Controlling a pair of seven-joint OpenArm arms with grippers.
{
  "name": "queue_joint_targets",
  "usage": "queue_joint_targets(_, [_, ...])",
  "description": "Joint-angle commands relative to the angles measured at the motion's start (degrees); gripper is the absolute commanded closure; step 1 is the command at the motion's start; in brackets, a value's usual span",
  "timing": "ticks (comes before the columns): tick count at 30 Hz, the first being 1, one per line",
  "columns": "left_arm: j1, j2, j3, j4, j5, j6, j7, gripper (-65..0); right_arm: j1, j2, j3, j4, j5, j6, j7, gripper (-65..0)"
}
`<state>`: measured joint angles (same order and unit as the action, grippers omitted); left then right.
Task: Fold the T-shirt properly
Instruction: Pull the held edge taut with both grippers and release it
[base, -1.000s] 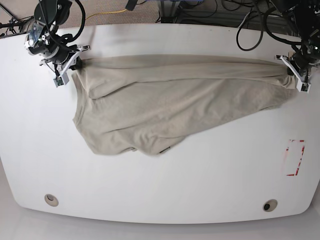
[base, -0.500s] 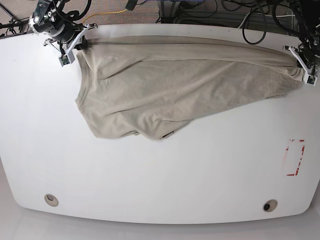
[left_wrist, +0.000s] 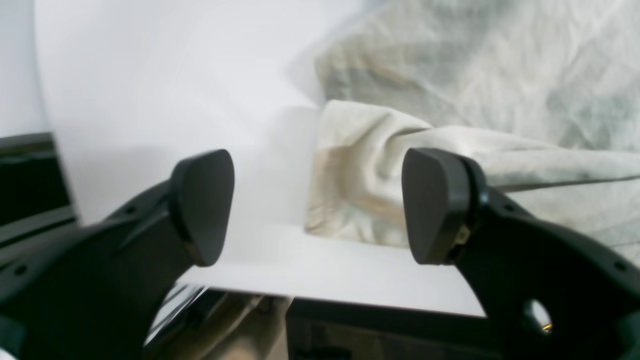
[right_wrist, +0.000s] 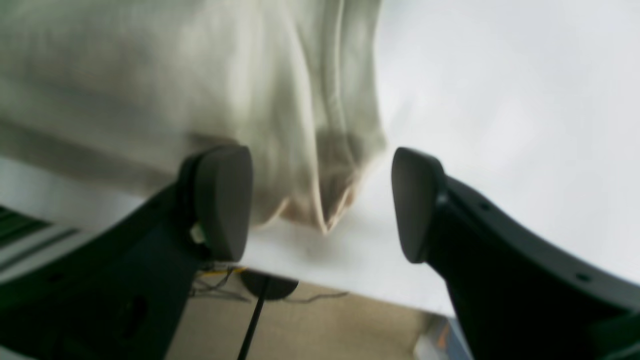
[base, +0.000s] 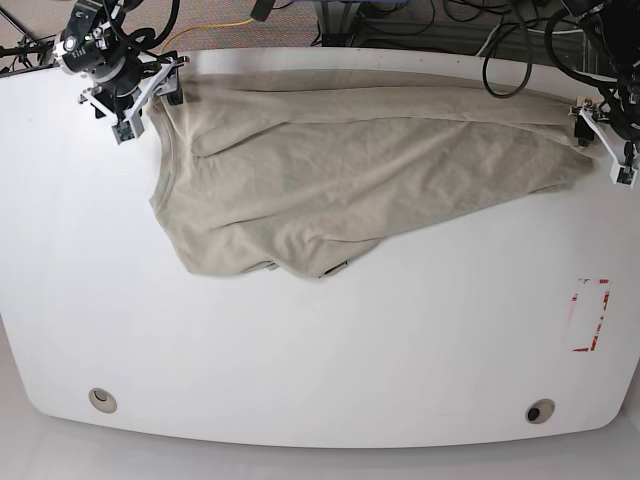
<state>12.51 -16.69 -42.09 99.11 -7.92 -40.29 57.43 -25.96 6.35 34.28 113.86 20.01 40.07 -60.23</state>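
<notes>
Here the T-shirt (base: 350, 170) is spread across the far half of the bench (base: 320, 350), its far edge drawn nearly straight along the bench's back rim, probably so that a fold line can be set. The left gripper (left_wrist: 320, 205) and the right gripper (right_wrist: 320, 200) are seen at the shirt's two far corners, fingers spread wide, nothing pinched. Bare bench lies open on the near side of the shirt; behind it, the rim leaves little room.

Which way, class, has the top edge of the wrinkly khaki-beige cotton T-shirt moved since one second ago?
The T-shirt's top edge has moved toward the far edge of the white table, nearer the cables beyond it.
</notes>
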Motion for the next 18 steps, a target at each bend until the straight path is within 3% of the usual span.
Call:
queue_joint_targets(1, [-2.45,-1.38,-0.51,2.21,-2.32,0.29,0.64,-48.5,1.12,0.73,1.01,1.26,0.69,-0.07,0.67,-40.1])
queue_joint_targets(11, [-13.79,-1.73,1.60,-2.89,-3.90,0.29,2.40,-48.5,7.89,1.52,1.28,0.91,0.17,-0.07,0.23,-40.1])
queue_joint_targets(18, [-17.83,-1.73,7.05,-13.35,-4.08,0.29,1.96,-48.1,14.13,3.98,1.19,-1.47,0.17,-0.07,-4.87,-40.1])
